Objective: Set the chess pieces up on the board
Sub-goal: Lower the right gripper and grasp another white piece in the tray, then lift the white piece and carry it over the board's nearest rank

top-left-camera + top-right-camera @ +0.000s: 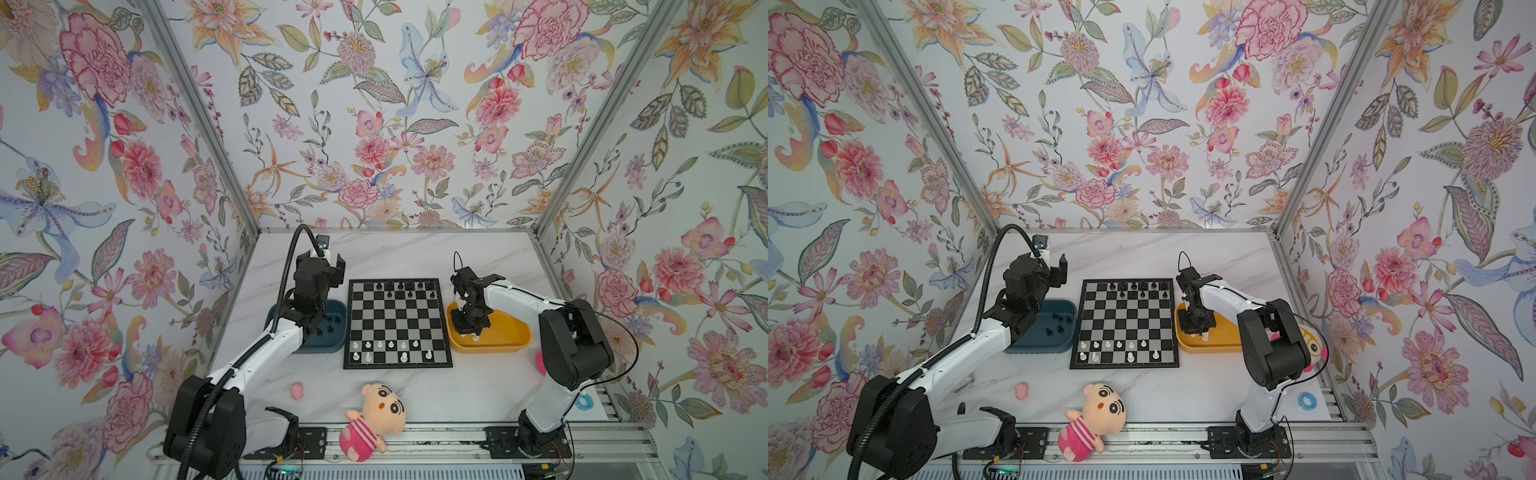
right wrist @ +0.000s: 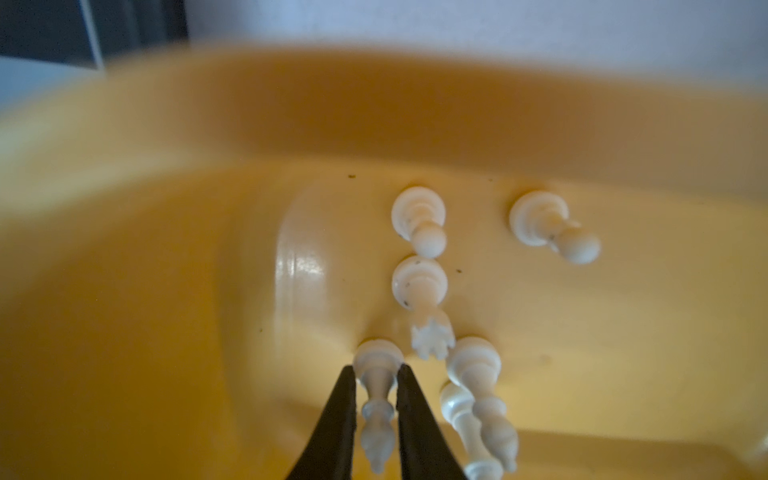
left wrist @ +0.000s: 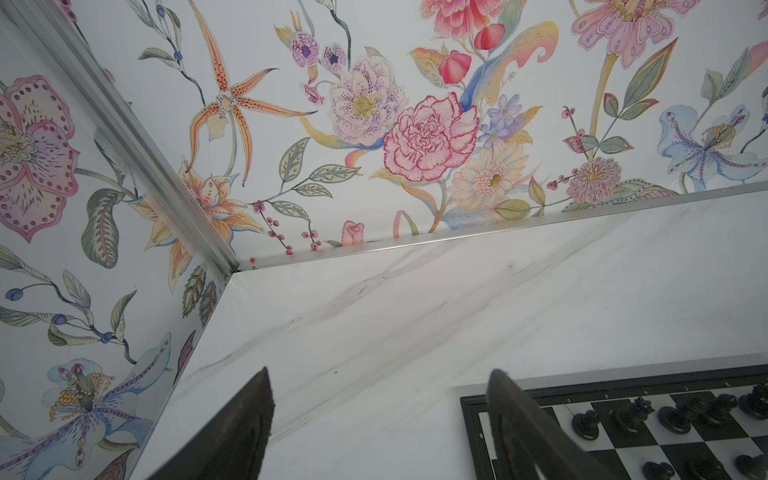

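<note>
Chess pieces (image 1: pixel 380 344): small plastic ones; some white stood on near rows, black ones (image 1: pixel 379 286) on far rows.
Checked black-and-grey board (image 1: pixel 397 328): many start squares were bare.
To do: more lay in the yellow plastic tray (image 1: pixel 498 347) and blue plastic tray (image 1: pixel 324 348).
Right gripper (image 2: pixel 376 374): jaws closing on a thin white piece (image 2: pixel 376 415) in the yellow tray.
Left gripper (image 3: pixel 380 371): jaws apart, empty.

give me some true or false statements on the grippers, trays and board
The left gripper holds a black piece. False: it is open and empty.
The right gripper is closing on a white piece inside the yellow tray. True.
The board has bare far rows. False: black pieces stand there, white pieces on the near rows.
The blue tray holds loose black pieces. True.
</note>
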Action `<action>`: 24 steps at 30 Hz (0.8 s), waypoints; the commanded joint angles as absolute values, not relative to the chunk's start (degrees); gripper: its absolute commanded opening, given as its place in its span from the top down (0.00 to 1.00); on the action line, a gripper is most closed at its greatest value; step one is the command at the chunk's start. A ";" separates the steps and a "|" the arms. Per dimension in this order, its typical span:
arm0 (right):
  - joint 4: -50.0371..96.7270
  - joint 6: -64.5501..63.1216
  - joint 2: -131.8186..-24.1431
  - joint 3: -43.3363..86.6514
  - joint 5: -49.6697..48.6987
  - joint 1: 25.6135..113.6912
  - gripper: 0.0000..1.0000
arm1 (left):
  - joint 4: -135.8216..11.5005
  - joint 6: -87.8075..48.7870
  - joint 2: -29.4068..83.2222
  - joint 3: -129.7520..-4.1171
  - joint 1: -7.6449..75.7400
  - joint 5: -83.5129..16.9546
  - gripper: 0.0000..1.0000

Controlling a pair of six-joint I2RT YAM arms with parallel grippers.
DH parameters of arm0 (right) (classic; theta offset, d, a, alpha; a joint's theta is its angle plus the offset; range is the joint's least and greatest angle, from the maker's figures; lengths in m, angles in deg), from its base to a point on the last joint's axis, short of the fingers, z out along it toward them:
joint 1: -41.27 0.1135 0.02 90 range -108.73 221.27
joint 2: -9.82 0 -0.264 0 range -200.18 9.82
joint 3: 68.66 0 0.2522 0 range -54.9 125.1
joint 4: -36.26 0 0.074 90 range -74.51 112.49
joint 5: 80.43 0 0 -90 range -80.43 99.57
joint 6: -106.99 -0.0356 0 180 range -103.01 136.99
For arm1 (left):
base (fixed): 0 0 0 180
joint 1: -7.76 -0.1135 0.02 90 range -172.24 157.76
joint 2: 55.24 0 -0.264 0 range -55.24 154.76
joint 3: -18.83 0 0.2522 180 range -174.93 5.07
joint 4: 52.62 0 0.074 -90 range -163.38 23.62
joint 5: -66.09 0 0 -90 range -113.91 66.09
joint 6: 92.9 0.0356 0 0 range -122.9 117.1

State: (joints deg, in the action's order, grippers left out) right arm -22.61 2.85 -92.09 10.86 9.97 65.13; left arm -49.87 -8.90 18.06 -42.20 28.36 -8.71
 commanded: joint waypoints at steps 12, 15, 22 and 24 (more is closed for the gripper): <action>-23.39 2.16 -92.18 11.07 10.10 64.92 0.94 | -50.26 -9.41 17.10 -42.57 28.34 -9.41 0.18; -24.72 2.31 -91.65 12.60 10.66 64.91 0.96 | -50.28 -9.41 17.01 -42.40 28.35 -9.41 0.18; -30.11 2.77 -89.65 17.16 12.41 65.16 0.97 | -49.57 -9.41 16.41 -41.32 28.41 -9.23 0.18; -31.70 2.75 -89.03 18.54 12.64 65.33 0.97 | -49.35 -9.41 16.26 -41.00 28.39 -9.23 0.18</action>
